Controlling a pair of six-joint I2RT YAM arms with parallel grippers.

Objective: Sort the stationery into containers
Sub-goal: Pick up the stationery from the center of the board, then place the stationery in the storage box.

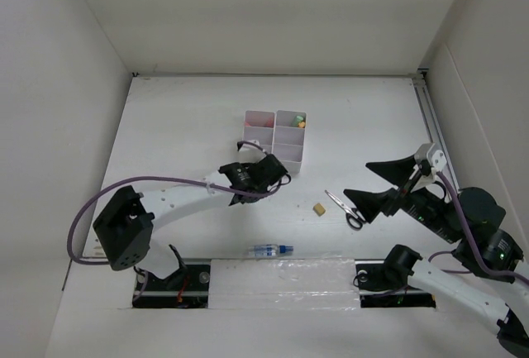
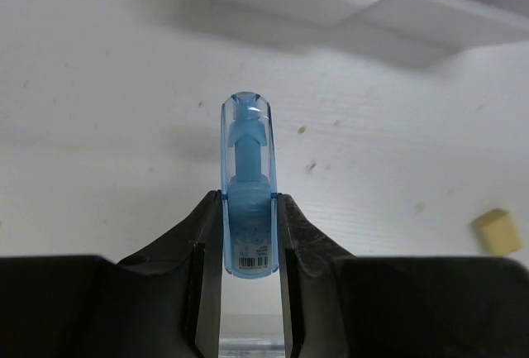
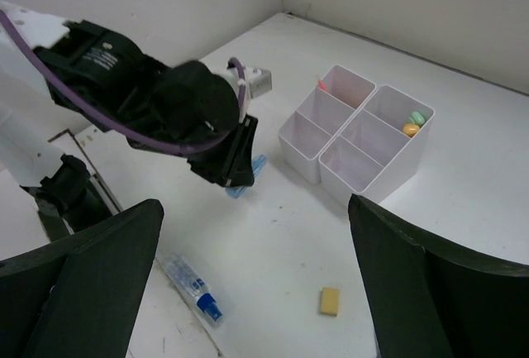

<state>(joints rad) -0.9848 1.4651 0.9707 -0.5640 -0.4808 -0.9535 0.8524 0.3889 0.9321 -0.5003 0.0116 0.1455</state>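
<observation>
My left gripper (image 2: 248, 238) is shut on a small blue tube (image 2: 248, 176), which stands up between the fingers just in front of the white containers (image 2: 331, 2). From above, that gripper (image 1: 277, 178) sits at the organizer's near left corner (image 1: 285, 157). The right wrist view shows the tube (image 3: 254, 169) poking out below the left gripper, beside the containers (image 3: 364, 178). A green piece (image 3: 417, 116) and an orange piece (image 3: 411, 129) lie in the far right compartment. My right gripper (image 1: 376, 186) is open over the table, with the black-handled scissors (image 1: 345, 208) just beside it.
A tan eraser cube (image 1: 317, 207) lies between the two arms. A clear blue-capped bottle (image 1: 271, 250) rests near the taped front strip (image 1: 281, 271). White walls enclose the table on three sides, and a metal rail (image 1: 430, 118) runs along the right edge.
</observation>
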